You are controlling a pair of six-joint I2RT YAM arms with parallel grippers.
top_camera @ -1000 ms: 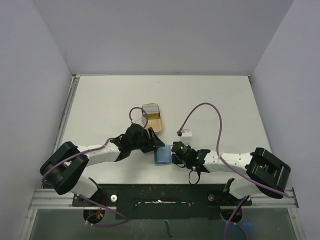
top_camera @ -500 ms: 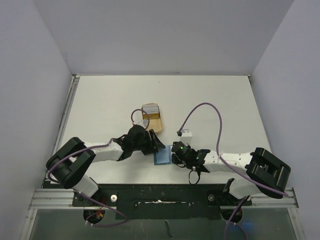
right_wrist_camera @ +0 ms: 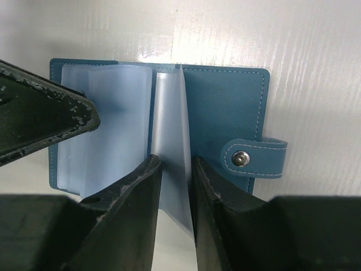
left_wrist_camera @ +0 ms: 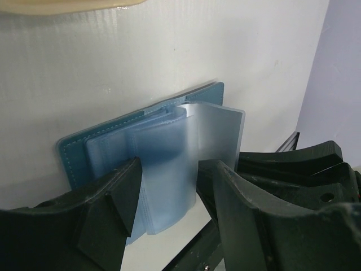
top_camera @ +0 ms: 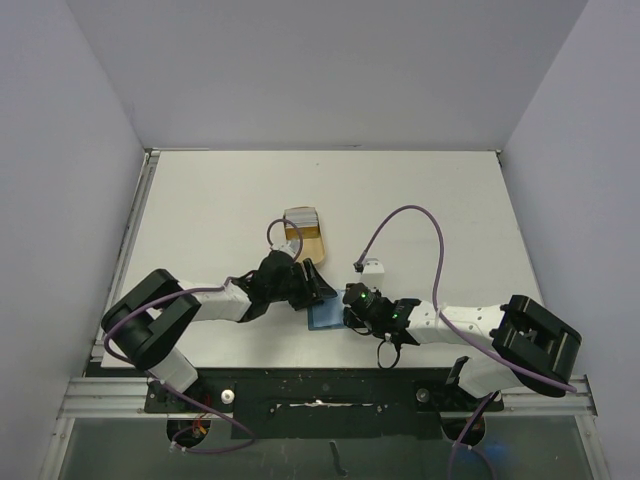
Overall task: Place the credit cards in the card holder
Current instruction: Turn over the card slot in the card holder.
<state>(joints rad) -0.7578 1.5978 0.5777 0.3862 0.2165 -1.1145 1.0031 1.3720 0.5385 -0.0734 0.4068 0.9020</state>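
The left fingers [left_wrist_camera: 107, 209] are spread astride a wad of clear sleeves [left_wrist_camera: 163, 169]. Just beyond them, cards [top_camera: 296, 217] sit in a tray [top_camera: 318, 250]. The blue holder [top_camera: 324, 317] lies open near the near edge of the worktop [top_camera: 200, 200]. The right fingers [right_wrist_camera: 130, 214] pinch one upright sleeve.

White table [top_camera: 200, 210] with a faintly streaked surface carries two things directly: the teal-blue card holder [top_camera: 324, 314] and a tan oblong tray [top_camera: 305, 235]. The card holder lies open with its cover flat on the table, right between the left gripper [top_camera: 318, 292] and the right gripper [top_camera: 346, 303] and under both sets of fingertips, and its snap tab [right_wrist_camera: 254, 158] rests on the surface just right of the right gripper's fingers in the right wrist view. The tray sits just beyond the left gripper on the far side, near the card holder but apart from it.
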